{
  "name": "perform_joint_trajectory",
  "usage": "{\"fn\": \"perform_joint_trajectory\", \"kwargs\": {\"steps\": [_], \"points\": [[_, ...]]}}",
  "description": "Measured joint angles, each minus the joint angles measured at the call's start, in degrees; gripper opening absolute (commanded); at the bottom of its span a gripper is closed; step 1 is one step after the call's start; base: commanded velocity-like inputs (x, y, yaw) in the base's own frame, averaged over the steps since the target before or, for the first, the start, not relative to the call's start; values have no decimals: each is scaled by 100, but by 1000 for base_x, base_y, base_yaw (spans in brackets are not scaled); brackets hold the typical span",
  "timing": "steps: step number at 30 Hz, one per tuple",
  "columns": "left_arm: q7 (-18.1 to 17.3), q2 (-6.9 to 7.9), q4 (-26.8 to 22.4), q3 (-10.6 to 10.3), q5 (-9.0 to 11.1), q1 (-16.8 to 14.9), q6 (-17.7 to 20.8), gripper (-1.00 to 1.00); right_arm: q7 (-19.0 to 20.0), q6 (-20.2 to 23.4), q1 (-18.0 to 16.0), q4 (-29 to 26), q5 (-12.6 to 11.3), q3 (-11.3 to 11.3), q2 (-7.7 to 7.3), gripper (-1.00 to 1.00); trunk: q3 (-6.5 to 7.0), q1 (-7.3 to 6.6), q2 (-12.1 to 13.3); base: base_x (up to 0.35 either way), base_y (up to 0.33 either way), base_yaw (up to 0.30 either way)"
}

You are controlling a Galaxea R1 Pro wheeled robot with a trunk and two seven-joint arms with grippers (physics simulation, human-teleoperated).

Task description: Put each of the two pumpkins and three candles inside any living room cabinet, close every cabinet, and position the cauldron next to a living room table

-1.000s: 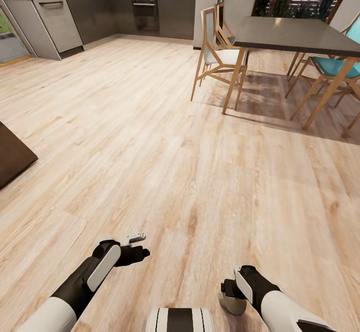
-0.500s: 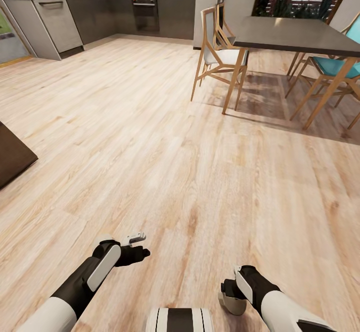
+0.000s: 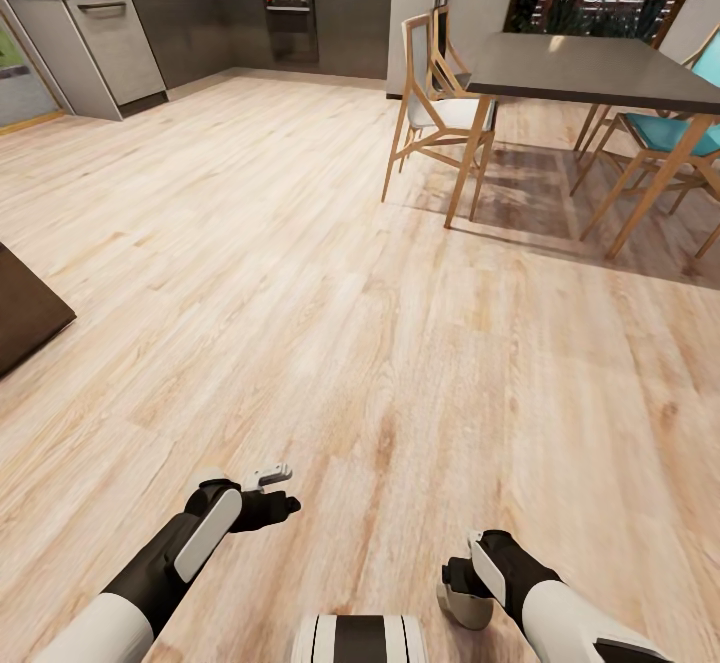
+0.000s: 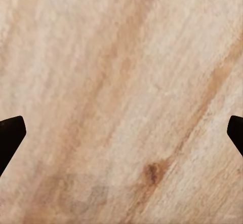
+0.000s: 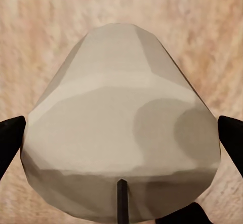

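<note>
The dining table [image 3: 590, 68] stands far ahead on the right, with chairs [image 3: 435, 108] beside it. The kitchen cupboards [image 3: 200, 28] run along the back wall (far left). Bare floor [image 3: 330, 323] lies between them and the robot.
</note>
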Motion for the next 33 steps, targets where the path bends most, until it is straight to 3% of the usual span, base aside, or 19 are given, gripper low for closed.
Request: {"fn": "perform_joint_trajectory", "kwargs": {"steps": [3,8,15,33], "points": [[0,-4,-3,0,0,0,0,100,2,0,0,0,4,-2,0,-100,0,0,0,0,0,0],[0,2,-159,6,6,0,28,100,6,-1,0,-1,-9,-7,0,-100,110,-13,6,0,0,0],[-5,-5,-184,177,-23,0,447,100,28,0,0,-8,-12,-8,0,-100,265,-31,16,0,0,0],[-9,3,-141,245,-34,0,465,100,85,251,1,-333,-73,-59,-48,-100,664,-77,40,0,0,0]]}}
